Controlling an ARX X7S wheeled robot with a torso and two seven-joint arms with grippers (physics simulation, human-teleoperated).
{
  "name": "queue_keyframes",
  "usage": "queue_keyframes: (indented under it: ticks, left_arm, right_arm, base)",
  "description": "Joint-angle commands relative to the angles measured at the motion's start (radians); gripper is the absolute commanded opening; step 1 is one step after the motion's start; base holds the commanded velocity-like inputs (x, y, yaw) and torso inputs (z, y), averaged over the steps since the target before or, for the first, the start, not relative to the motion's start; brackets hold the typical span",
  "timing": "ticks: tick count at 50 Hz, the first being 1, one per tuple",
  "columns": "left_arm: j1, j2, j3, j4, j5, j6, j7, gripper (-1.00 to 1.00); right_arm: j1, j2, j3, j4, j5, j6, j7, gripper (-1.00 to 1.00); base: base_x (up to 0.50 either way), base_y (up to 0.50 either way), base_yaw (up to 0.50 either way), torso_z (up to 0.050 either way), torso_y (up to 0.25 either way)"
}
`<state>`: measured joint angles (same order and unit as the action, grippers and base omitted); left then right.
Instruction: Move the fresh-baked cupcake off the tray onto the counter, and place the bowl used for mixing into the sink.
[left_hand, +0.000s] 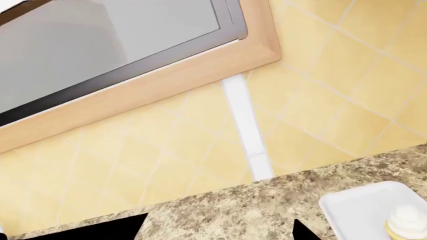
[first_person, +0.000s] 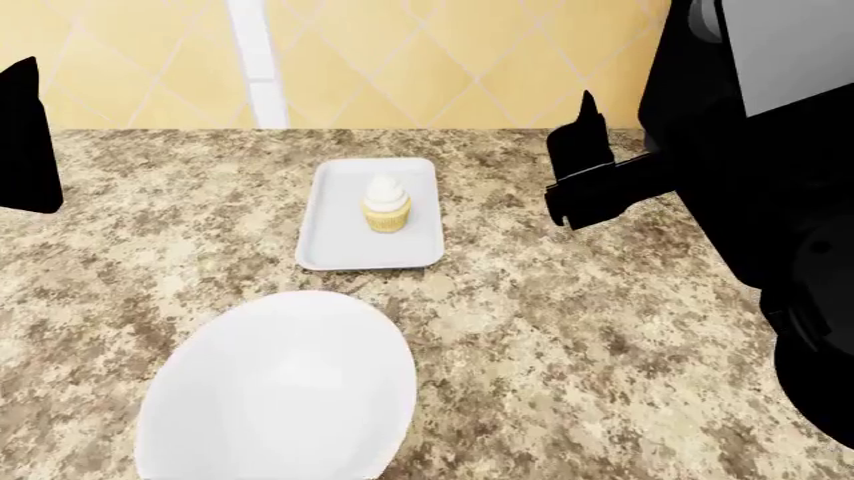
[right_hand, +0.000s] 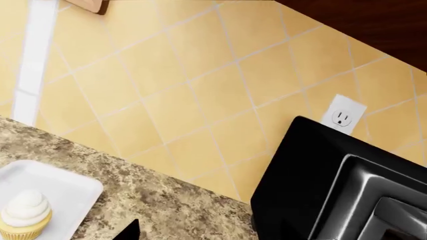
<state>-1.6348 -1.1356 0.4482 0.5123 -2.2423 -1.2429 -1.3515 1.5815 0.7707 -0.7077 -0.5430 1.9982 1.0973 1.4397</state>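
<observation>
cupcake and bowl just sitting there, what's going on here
Nothing is being handled yet. The cupcake sits on the tray on the counter, and the bowl rests on the counter nearer the robot. The left gripper and right gripper hover to either side of the tray, holding nothing. No sink shows in any view.

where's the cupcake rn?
Head view: the cupcake stands on the tray, mid-counter, beyond the bowl.
</observation>
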Motion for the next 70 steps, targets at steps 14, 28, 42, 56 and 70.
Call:
queue_keyframes:
  ticks: [14,28,42,56,70]
  left_arm:
    - [-0.012,-0.005,0.017,0.000,0.009,0.006,0.008,1.00]
    - [0.009,-0.019,0.009,0.017,0.020,0.026,0.022,1.00]
    - [0.026,-0.043,-0.004,0.021,0.029,0.038,0.044,1.00]
    - [0.050,-0.054,-0.014,0.031,0.045,0.054,0.064,1.00]
    - [0.062,-0.060,-0.018,0.035,0.057,0.064,0.078,1.00]
  right_arm:
    - [0.001,0.003,-0.030,0.006,-0.023,0.001,-0.020,1.00]
    - [-0.034,-0.047,-0.032,0.037,0.011,-0.079,-0.031,1.00]
    - [-0.140,-0.227,0.052,0.217,-0.098,-0.272,-0.259,1.00]
    - [-0.216,-0.315,-0.011,0.320,-0.225,-0.293,-0.399,1.00]
    - [-0.293,-0.371,-0.066,0.385,-0.391,-0.344,-0.555,1.00]
  base:
    - [0.50,0.16,0.00,0.000,0.002]
    - [0.25,0.11,0.00,0.000,0.000]
    - [0.00,0.00,0.00,0.000,0.000]
    - [0.00,0.00,0.00,0.000,0.000]
    - [0.00,0.00,0.00,0.000,0.000]
